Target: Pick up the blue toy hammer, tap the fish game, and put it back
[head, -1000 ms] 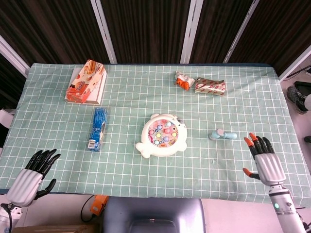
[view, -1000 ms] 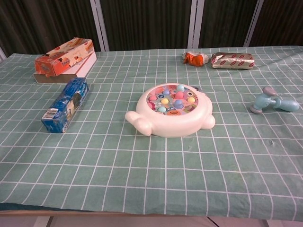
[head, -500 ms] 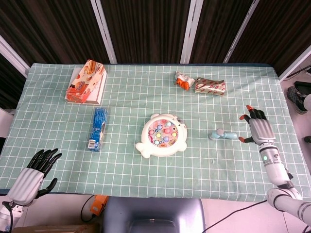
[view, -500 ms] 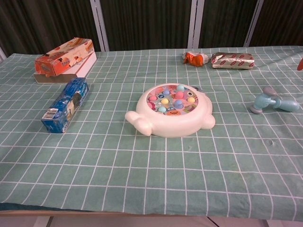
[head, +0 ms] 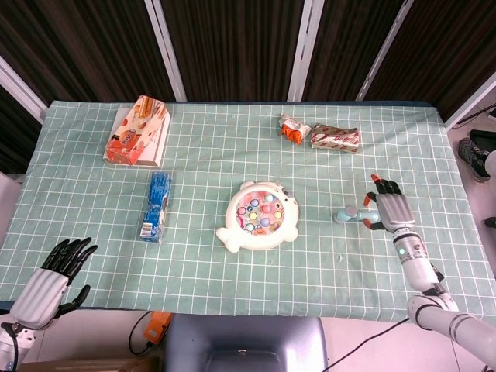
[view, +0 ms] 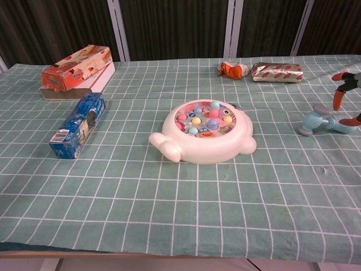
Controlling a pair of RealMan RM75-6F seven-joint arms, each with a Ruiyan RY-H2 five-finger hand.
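Nothing was lifted yet: the hammer point(head: 355, 215) lay on the worktop point(head: 232, 287) beside the fish game point(head: 260, 217), the right hand point(head: 390, 209) half closed over its handle, gripping nothing.

On the green checked tablecloth point(head: 232, 163), the white fish game point(head: 259, 215) sits near the middle. To its right lies the blue toy hammer point(head: 353, 215), and the right hand point(head: 390, 209) is over the handle end with its orange-tipped fingers half closed; whether it touches is hard to tell. The left hand point(head: 56, 275) hangs at the near left edge, fingers apart, holding nothing. A blue packet point(head: 157, 205) lies left of the game, an orange box point(head: 139, 130) at far left, and two snack wrappers point(head: 320, 134) at far right.
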